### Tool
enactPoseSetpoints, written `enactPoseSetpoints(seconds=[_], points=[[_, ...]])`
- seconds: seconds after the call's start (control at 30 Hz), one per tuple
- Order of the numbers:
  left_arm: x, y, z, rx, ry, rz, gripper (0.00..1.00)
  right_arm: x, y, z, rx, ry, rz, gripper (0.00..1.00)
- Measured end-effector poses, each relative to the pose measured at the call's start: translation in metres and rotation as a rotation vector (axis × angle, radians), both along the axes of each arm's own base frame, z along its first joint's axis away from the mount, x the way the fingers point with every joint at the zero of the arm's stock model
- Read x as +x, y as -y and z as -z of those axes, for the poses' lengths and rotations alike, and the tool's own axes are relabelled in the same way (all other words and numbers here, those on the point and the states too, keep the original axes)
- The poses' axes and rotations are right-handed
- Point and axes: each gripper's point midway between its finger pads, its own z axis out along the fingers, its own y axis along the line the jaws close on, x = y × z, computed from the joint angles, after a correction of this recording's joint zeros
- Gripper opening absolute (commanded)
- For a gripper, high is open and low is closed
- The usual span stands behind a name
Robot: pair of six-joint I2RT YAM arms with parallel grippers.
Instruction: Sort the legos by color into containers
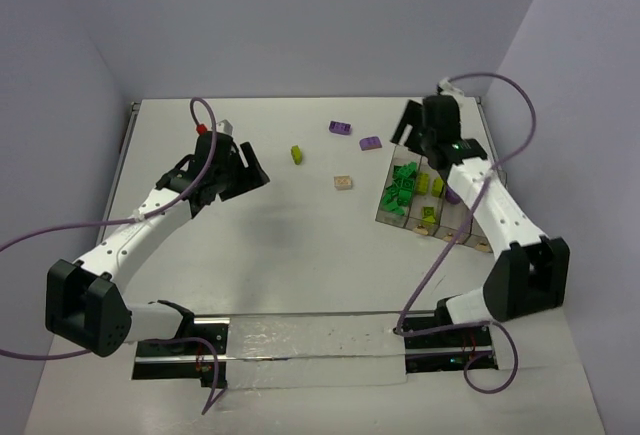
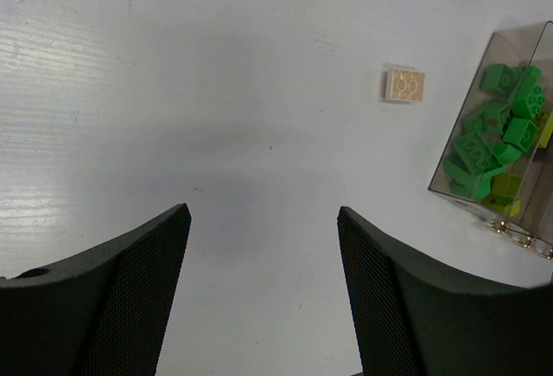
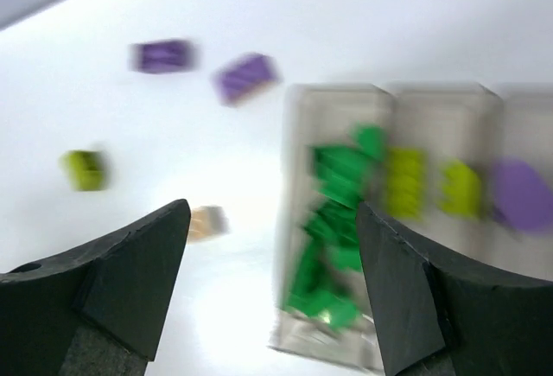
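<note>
Four loose legos lie on the white table: two purple bricks (image 1: pixel 340 128) (image 1: pixel 371 143), a yellow-green brick (image 1: pixel 297 155) and a tan brick (image 1: pixel 343 183). The containers (image 1: pixel 392 221) stand at the right. The leftmost bin holds a heap of bright green legos (image 1: pixel 403 187), with yellow-green ones (image 3: pixel 404 181) in the bin beside it and a purple one (image 3: pixel 523 194) further right. My right gripper (image 3: pixel 272 212) hangs open above the containers' far left end, holding nothing. My left gripper (image 2: pixel 263 212) is open over bare table, well short of the tan brick (image 2: pixel 404 84).
The table's back edge meets the wall just behind the purple bricks. A strip of clear tape (image 1: pixel 310 340) runs along the near edge between the arm bases. Purple cables loop beside both arms.
</note>
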Motion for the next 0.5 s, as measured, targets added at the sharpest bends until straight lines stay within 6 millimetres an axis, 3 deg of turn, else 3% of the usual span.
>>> enactPoseSetpoints(seconds=[0.03,0.1,0.17,0.23,0.37,0.5], points=[[0.000,0.000,-0.001,0.000,0.002,-0.003,0.77,0.012,-0.017,-0.007,-0.003,0.014,-0.041,0.84],[0.000,-0.001,-0.002,-0.001,0.007,-0.011,0.77,0.028,-0.044,-0.003,-0.019,-0.003,-0.109,0.84],[0.000,-0.002,-0.003,0.001,0.011,-0.016,0.77,0.040,-0.065,0.018,-0.061,-0.089,-0.165,0.84],[0.000,-0.003,-0.004,0.005,0.014,-0.021,0.77,0.066,-0.086,0.035,-0.096,-0.132,-0.216,0.86],[-0.001,-0.006,-0.006,0.012,0.017,-0.029,0.77,0.091,-0.108,0.077,-0.163,-0.242,-0.283,0.88],[-0.002,-0.006,-0.009,0.008,0.026,-0.030,0.77,0.117,-0.117,0.101,-0.195,-0.279,-0.297,0.86]])
